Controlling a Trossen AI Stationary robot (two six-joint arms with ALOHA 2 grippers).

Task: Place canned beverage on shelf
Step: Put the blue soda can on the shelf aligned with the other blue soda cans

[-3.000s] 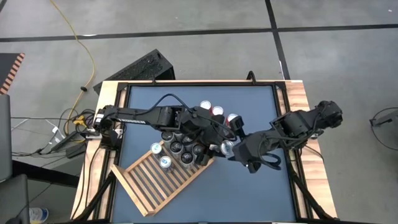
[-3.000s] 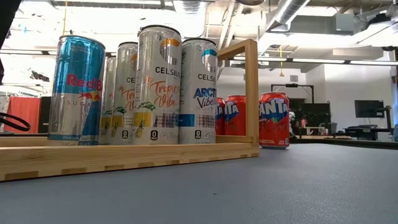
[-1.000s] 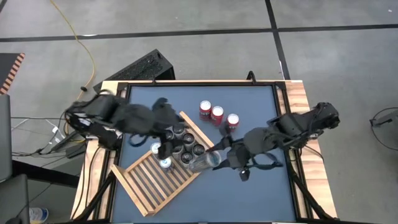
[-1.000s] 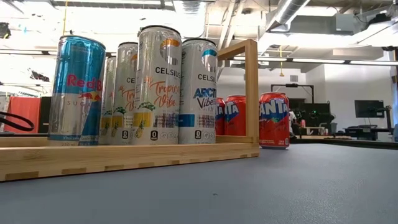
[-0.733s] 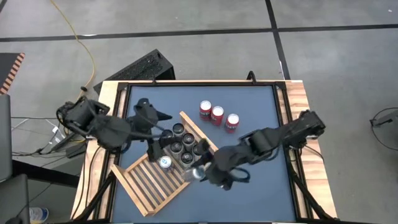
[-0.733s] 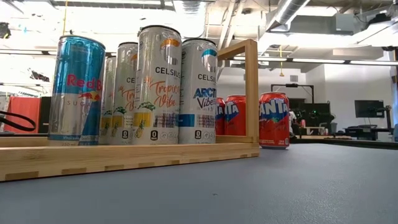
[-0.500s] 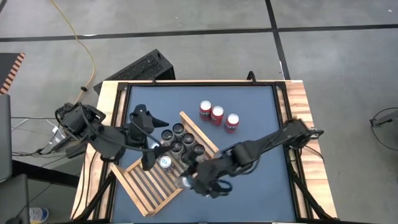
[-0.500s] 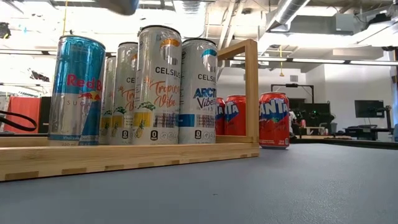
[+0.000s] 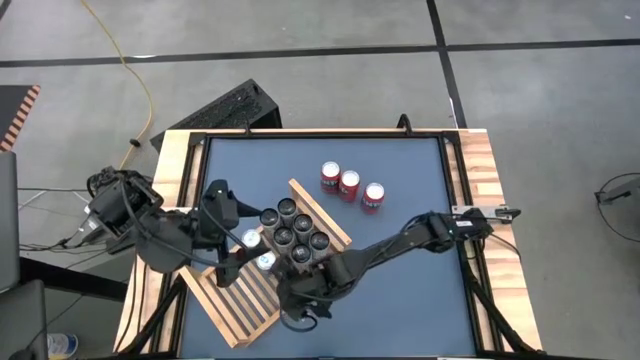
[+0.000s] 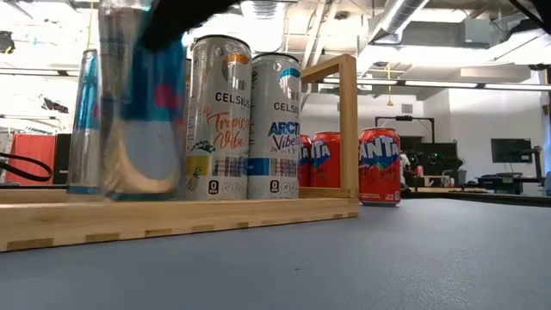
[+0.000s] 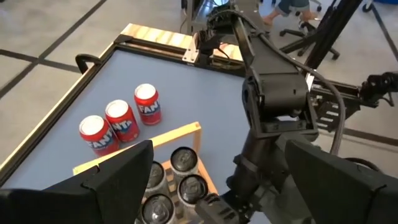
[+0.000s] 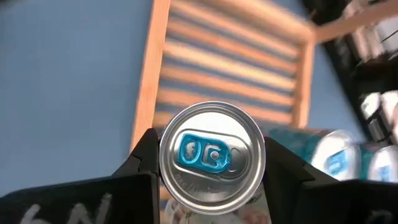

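The shelf [image 9: 235,305], a slatted rack of light wood, lies askew on the blue table's near left. Several tall cans [image 9: 295,238] stand on its far end. My right gripper [image 9: 300,292] reaches over the slats [image 12: 230,81], shut on a blue and silver can [image 10: 142,103]. This can is upright, low over the shelf. Whether its bottom touches the slats, I cannot tell. In the high view the gripper hides it. My left gripper [image 9: 228,215] is open with nothing in it. It is by the shelf's left side. My right gripper pinches the can between its two fingers [image 12: 144,158], on the side wall just under the top rim [image 12: 169,186]. It comes from above, slanting in from the table's right. The can stands upright below the fingers, its pull-tab top [image 12: 211,155] facing the wrist camera.
Three red Fanta cans [image 9: 348,184] stand on the table beyond the shelf's far end. A raised wooden post [image 10: 347,125] ends the shelf frame. The right arm [image 11: 273,106] stretches across the middle of the table. Bare blue table [image 9: 420,300] lies at the near right.
My right gripper has swung with the can from the shelf's right end toward the table's left and near edge. It has also come down over the slats, and the can now shows in the low view. My left arm has drawn back toward the table's left edge.
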